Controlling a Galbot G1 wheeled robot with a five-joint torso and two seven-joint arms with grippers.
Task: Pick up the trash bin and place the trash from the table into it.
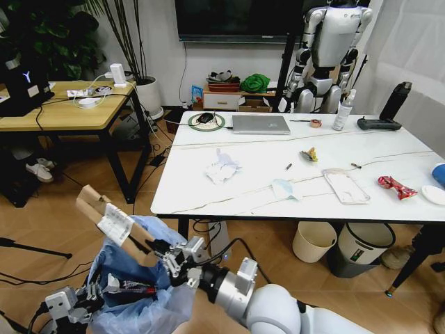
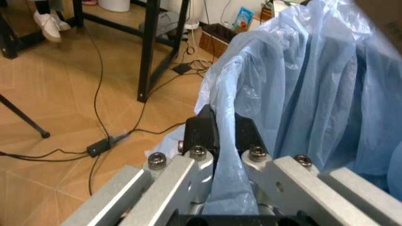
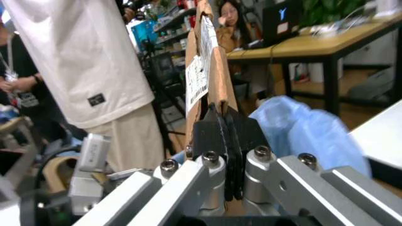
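My right claw (image 1: 167, 259): clenched on the crushed brown cardboard (image 1: 115, 225); in the right wrist view the black pads (image 3: 210, 134) press flat against both faces of the sheet, no gap between them.
Right arm pose: forearm reaches from my lower right across toward my left, low in front of me, wrist turned so the claw points left and slightly up, just above the bin's open mouth.
Cardboard: a flattened piece with a white printed label, rising at a slant up and away from my right claw's tips; its lower end sits in the jaws, its upper end stands clear of the bag.
My left claw (image 1: 89, 300): closed on the rim of the trash bin (image 1: 139, 292); the left wrist view shows a fold of the light-blue bag (image 2: 283, 84) pinched between the two black fingertips (image 2: 204, 132).
Left arm pose: held low at my left, below and to the left of my right claw, bearing the bin off the floor.
Trash bin: directly beneath my right claw, hanging from my left one, its puffy blue liner bulging toward both.
Table (image 1: 250, 198): ahead of and to the right of both claws, well apart from them.
Trash on the table: crumpled white paper (image 1: 222, 168), light-blue face mask (image 1: 286, 188), clear plastic pack (image 1: 345, 186), red wrapper (image 1: 396, 186), white lid (image 1: 434, 195), all lying far beyond my right claw.
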